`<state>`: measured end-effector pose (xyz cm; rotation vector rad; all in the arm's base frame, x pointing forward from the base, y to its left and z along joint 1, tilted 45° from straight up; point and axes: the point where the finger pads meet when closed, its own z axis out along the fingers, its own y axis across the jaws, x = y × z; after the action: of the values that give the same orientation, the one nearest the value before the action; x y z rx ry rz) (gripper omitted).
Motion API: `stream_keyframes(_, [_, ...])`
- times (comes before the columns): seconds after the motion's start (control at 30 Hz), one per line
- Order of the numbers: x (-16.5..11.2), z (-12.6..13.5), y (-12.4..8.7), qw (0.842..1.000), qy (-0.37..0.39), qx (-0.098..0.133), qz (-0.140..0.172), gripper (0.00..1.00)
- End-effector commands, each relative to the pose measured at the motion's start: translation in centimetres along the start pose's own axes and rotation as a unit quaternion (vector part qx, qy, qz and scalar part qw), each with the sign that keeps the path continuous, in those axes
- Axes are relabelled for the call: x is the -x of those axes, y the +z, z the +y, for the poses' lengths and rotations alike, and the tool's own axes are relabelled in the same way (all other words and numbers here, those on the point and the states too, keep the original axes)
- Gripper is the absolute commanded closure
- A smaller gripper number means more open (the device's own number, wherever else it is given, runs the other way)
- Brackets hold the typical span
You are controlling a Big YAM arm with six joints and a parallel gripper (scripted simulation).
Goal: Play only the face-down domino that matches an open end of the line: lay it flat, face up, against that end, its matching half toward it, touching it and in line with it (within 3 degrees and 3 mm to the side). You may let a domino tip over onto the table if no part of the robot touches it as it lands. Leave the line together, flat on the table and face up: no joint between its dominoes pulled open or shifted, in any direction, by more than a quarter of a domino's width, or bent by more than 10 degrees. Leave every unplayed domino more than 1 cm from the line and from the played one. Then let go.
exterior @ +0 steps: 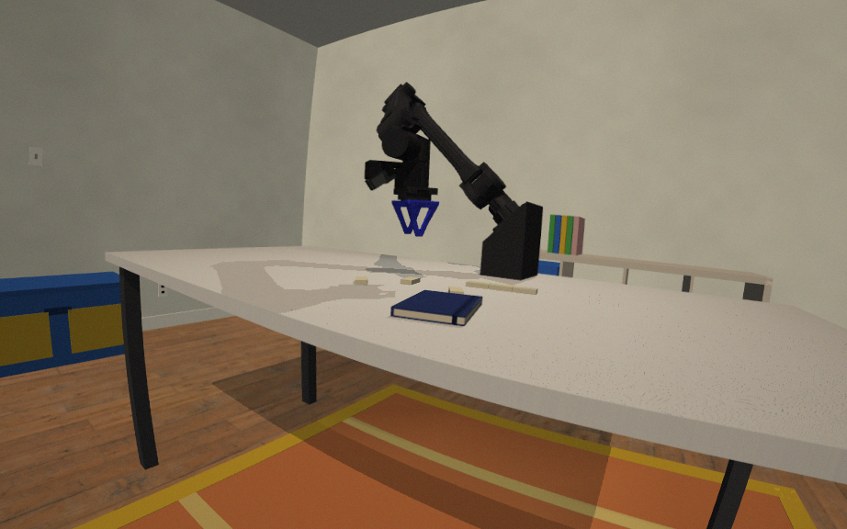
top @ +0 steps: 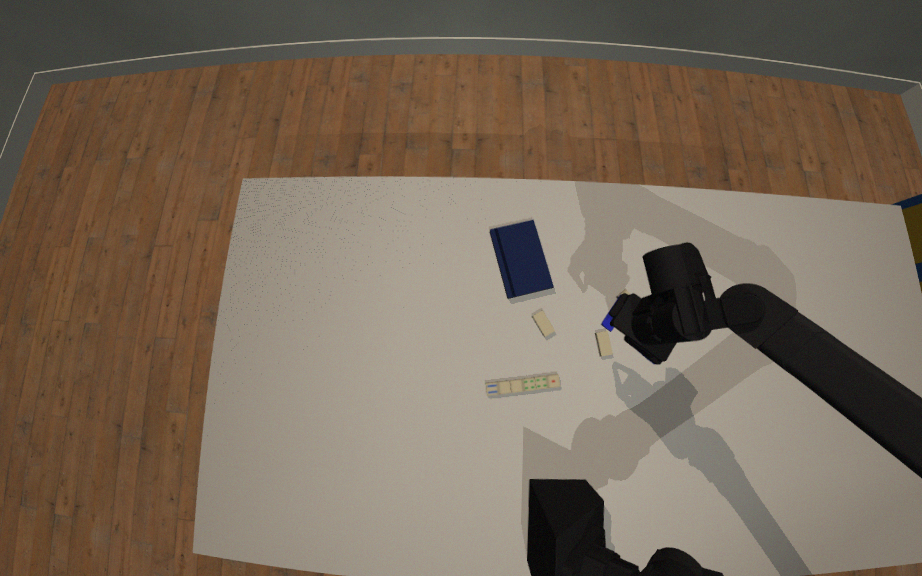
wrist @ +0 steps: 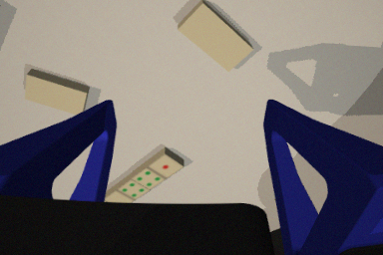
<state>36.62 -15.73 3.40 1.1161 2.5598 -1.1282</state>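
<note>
The face-up domino line (top: 523, 384) lies flat on the white table; its right end half shows one red pip (wrist: 166, 166), next to a half with green pips. A face-down domino (top: 603, 343) lies to the line's upper right, and it also shows in the wrist view (wrist: 215, 34). A second face-down domino (top: 543, 323) lies near the book and at the left of the wrist view (wrist: 56, 91). The exterior view shows a third blank domino (exterior: 361, 280) farther off. My gripper (top: 609, 320) (exterior: 415, 229) (wrist: 190, 112) hangs well above the table, open and empty, close over the first face-down domino.
A dark blue book (top: 520, 258) lies flat behind the dominoes. The arm's black base (exterior: 512, 241) stands at the table's edge. A blue and yellow cabinet (exterior: 45, 322) stands on the floor beside the table.
</note>
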Motion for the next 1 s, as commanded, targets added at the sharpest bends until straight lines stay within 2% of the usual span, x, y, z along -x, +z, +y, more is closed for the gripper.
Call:
stream_keyframes(0.0, [6.5, 0.1, -0.4, 0.99, 0.135, 0.029, -0.028, 0.3])
stream_keyframes(0.23, [6.5, 0.1, -0.4, 0.989, 0.142, 0.031, -0.03, 0.3])
stream_keyframes(0.27, [5.5, -0.4, 0.4, 0.994, 0.11, 0.021, -0.018, 0.3])
stream_keyframes(0.57, [12.0, -1.0, 1.1, 0.987, 0.155, 0.027, -0.033, 0.3])
stream_keyframes(0.8, [12.0, -1.0, 1.1, 0.987, 0.155, 0.027, -0.033, 0.3])
stream_keyframes(0.83, [10.8, -1.2, 1.0, 0.988, 0.151, 0.024, -0.028, 0.3])
stream_keyframes(0.97, [11.3, -1.2, 1.3, 0.989, 0.146, 0.024, -0.028, 0.3])
